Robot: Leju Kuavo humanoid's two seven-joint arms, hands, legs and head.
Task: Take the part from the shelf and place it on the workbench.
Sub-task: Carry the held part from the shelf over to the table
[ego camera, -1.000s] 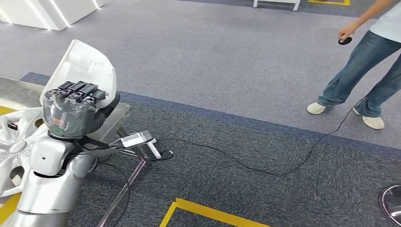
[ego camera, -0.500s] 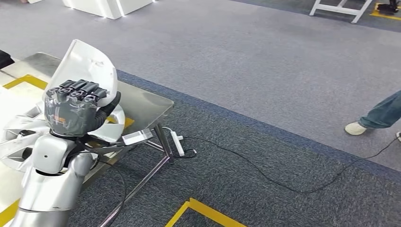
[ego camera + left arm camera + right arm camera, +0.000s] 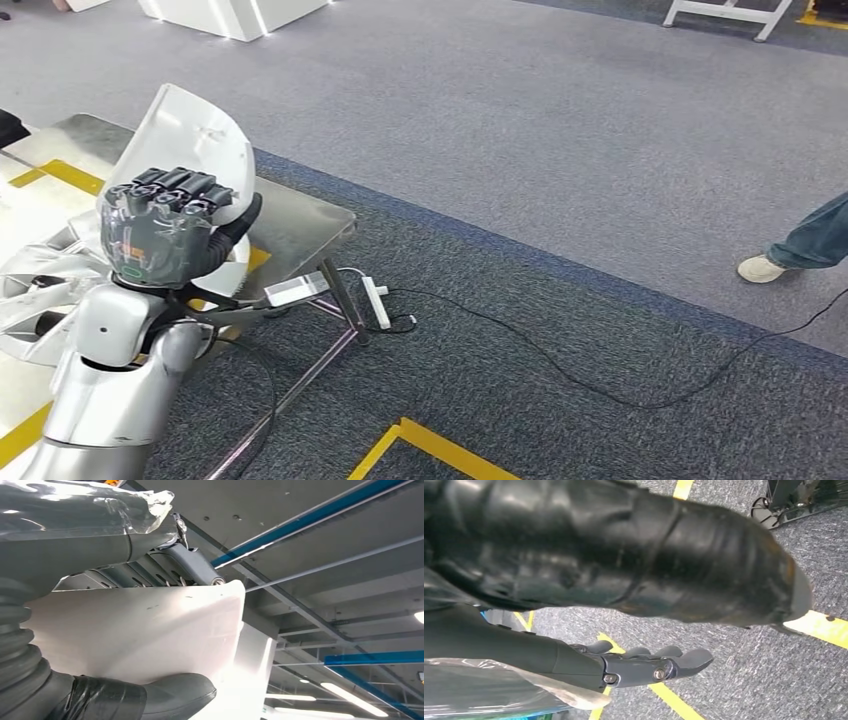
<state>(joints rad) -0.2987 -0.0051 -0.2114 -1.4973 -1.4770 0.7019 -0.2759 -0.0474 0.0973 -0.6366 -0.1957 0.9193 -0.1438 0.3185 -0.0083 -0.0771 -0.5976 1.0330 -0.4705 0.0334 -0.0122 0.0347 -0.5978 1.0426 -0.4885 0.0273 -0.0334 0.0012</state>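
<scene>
From the head view, the left hand (image 3: 160, 235) is raised above the near corner of the steel tabletop (image 3: 300, 225), its dark fingers (image 3: 175, 188) curled over the lower edge of a white curved part (image 3: 190, 135) that stands tilted behind them. The left wrist view adds the other side of that grip: the thick grey thumb (image 3: 175, 695) presses against one face of the white part (image 3: 140, 630) while the dark fingers (image 3: 185, 565) hook over its opposite edge, with ceiling beams and strip lights behind. More pale shell-like parts (image 3: 40, 285) lie on the tabletop beside the arm. On the grey carpet (image 3: 560, 150) a white power strip (image 3: 376, 302) and a black cable (image 3: 600, 385) run out from the table leg, yellow tape (image 3: 440, 452) marks the floor, and a person's jeans leg and pale shoe (image 3: 765, 268) stand at the far right. The right wrist view looks down at carpet and yellow lines; the right hand (image 3: 644, 665) hangs there with its fingers (image 3: 684, 661) nearly straight, close together and holding nothing.
</scene>
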